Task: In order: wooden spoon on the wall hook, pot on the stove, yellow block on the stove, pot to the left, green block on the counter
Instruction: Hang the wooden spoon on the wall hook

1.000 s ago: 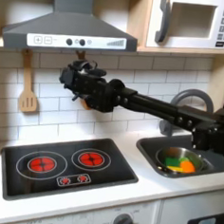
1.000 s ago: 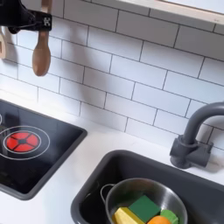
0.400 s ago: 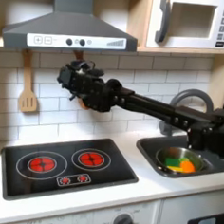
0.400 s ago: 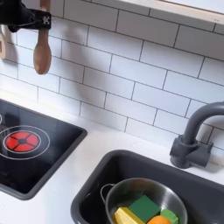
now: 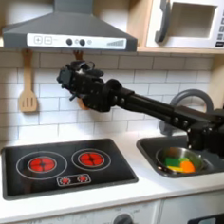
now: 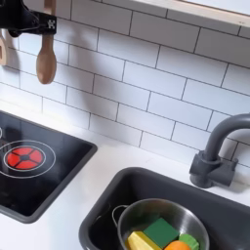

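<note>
1. White tile wall [image 5: 57,108] backs a toy kitchen; spoon [image 5: 29,90] is up against it, in the claw in the first exterior view, bowl end down
2. Second exterior view: spoon [image 6: 46,54] hangs below a dark fitting at the top edge; that is part of the claw
3. Claw is raised above the stove [image 5: 62,165], near the wall; fingers read as a dark cluster, but closed. They hold the spoon by its handle
4. Judgement: hanging step is not done yet; pot step comes after it
5. Pot [image 5: 179,162] sits in the sink [image 5: 155,151], far to the first exterior view's right of the claw and lower, under the arm's base end
6. Next move calls for getting the spoon onto the hook, then letting go of it
7. Pot contents in the second exterior view: yellow block [image 6: 143,241], green block [image 6: 162,231], something orange, cut off by the bottom edge
8. Faucet [image 6: 217,151] stands close behind the pot; a likely snag
</note>
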{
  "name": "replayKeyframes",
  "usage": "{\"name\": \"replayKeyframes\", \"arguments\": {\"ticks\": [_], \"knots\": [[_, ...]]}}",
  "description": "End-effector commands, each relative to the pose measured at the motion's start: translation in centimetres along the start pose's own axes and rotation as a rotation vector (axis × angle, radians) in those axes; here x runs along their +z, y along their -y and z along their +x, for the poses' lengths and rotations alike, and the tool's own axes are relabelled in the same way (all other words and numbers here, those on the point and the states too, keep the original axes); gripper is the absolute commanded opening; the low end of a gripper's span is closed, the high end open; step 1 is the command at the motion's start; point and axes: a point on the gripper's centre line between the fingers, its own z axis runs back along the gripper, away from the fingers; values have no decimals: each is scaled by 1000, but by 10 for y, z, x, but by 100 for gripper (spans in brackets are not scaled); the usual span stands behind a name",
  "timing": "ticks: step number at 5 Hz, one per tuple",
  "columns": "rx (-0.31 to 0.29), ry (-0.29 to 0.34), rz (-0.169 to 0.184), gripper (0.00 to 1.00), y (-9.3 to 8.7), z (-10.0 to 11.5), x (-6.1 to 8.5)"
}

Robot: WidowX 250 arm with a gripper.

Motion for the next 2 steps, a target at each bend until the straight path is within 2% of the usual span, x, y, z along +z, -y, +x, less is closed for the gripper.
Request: {"name": "replayKeyframes", "arguments": {"ticks": [1, 2], "knots": [[2, -13, 12, 0, -6, -6, -3], [3, -17, 17, 0, -7, -8, -3]]}}
